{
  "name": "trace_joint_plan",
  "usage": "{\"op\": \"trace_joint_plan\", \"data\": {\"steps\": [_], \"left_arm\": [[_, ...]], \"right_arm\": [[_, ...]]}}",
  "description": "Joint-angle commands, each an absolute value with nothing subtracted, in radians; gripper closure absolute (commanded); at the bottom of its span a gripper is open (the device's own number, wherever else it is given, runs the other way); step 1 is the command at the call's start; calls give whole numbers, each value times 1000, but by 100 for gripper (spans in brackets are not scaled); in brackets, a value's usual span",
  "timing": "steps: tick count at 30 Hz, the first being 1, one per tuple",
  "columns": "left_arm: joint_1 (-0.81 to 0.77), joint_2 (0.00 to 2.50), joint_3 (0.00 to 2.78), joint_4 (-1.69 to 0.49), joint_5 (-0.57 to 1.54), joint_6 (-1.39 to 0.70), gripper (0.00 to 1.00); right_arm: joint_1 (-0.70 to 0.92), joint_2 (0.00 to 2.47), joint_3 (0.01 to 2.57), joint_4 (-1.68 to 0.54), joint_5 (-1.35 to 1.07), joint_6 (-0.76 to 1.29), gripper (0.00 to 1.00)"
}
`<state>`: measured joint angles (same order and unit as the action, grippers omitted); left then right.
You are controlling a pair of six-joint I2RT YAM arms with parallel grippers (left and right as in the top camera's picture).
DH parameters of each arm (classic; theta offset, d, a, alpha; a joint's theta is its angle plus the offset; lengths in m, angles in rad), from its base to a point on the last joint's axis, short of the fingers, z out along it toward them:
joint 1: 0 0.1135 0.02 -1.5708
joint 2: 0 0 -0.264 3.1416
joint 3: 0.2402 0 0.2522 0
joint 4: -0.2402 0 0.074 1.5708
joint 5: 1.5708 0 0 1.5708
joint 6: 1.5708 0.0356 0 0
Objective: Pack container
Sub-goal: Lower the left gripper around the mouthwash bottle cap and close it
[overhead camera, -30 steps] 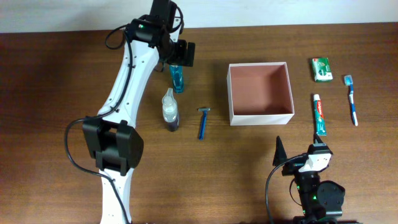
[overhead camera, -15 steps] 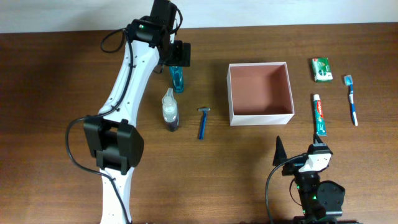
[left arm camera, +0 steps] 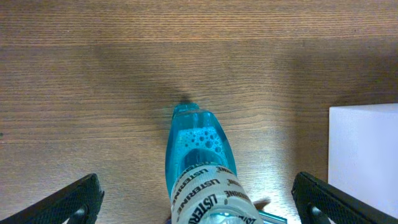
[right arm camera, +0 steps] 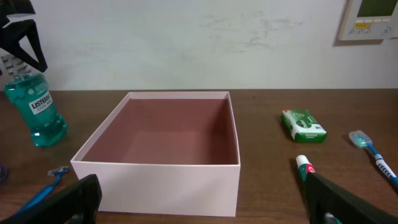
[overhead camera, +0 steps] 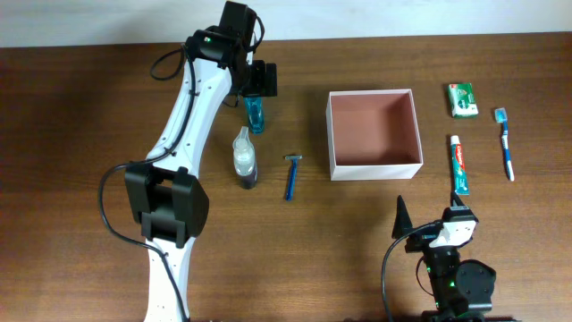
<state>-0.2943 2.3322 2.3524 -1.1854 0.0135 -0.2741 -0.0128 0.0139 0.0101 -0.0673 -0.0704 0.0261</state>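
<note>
Left end effector (overhead camera: 260,82) of mine hovers over the mouthwash (overhead camera: 256,114), fingers spread wide, well left of the container (overhead camera: 375,169). A razor (overhead camera: 291,177) lies on the desk (overhead camera: 80,125) near the container's left wall. Before its front wall, my right end effector (overhead camera: 431,220) gapes open.

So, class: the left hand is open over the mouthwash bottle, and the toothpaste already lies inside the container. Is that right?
One thing is wrong: the toothpaste lies on the table beside the container, not inside it, as the overhead view shows. The left hand is indeed open over the mouthwash bottle.
</note>
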Motion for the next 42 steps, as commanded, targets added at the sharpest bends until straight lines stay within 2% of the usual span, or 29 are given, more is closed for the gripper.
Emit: {"op": "trace_joint_plan", "data": {"steps": [1,37,42], "left_arm": [[-292,2339,2357,-1187,-4,-288,1],[-330,2390,2357,-1197,-72,-303,1],[-330,2398,2357,-1193,-76,-303,4]], "right_arm": [[-7,8,6,-72,-62,30,1],[-7,8,6,-72,-62,30,1],[-7,8,6,-72,-62,30,1]]}}
